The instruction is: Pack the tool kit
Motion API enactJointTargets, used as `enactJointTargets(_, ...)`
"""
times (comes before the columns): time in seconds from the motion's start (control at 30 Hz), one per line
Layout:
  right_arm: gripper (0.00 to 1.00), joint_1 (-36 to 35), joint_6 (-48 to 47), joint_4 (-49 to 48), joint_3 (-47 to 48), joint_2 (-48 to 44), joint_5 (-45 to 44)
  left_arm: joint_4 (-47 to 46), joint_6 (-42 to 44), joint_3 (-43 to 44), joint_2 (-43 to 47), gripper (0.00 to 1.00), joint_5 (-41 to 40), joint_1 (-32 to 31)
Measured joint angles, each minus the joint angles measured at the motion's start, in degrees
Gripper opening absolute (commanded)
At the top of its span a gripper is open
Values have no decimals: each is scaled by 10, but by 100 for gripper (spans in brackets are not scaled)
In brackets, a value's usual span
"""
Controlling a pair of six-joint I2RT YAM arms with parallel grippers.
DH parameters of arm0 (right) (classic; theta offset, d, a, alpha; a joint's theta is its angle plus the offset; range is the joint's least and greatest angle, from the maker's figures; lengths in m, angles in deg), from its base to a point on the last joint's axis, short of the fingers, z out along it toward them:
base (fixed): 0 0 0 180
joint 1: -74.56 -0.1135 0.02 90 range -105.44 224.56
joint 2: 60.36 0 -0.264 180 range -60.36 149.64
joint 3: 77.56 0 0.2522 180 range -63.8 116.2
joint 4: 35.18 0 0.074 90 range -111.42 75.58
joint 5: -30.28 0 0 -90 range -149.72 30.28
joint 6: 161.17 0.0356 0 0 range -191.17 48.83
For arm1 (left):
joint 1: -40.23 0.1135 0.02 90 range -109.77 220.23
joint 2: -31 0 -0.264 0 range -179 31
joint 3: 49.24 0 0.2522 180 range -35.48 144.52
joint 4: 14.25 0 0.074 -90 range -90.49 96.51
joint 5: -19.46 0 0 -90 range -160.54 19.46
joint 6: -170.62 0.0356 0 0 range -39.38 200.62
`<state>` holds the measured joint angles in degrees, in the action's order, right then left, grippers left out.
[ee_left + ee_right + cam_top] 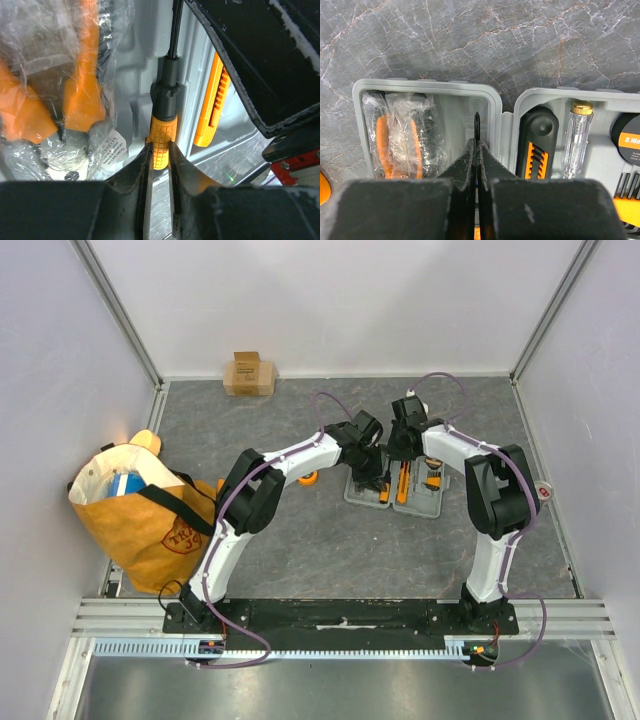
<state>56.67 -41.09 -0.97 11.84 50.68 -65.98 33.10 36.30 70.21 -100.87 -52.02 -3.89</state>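
Screwdriver [163,131] handle pinched by left tool [159,150], shaft by right tool [477,145].

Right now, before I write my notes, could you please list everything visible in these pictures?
case: one, grey, open on the table's middle.
screwdriver: one, orange and black, over the case's left half.
pliers: one pair, orange handles, bagged in clear plastic, left half.
cutter: one, black and orange, right half.
tester screwdriver: one, clear, right half.
roll of electrical tape: one, black, right half, partly out of view.
small orange item: one, on the table left of the case; unidentifiable.
cardboard box: one, brown, far edge.
bag: one, yellow-orange, table's left side.
table: one, grey marbled.
left gripper: one, black, shut on the screwdriver's handle.
right gripper: one, black, shut on its shaft.
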Motion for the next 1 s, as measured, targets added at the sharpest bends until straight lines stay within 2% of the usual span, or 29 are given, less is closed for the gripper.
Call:
enactJointTargets(0.77,0,-9,92,49,42,34,-54,48,-3,50,-29,15,18,6)
enactJointTargets(0.87,0,-13,94,51,44,34,-63,52,-5,53,-31,17,23,8)
enactJointTargets(1.0,0,-16,95,61,52,34,-72,52,-5,54,-31,25,28,13)
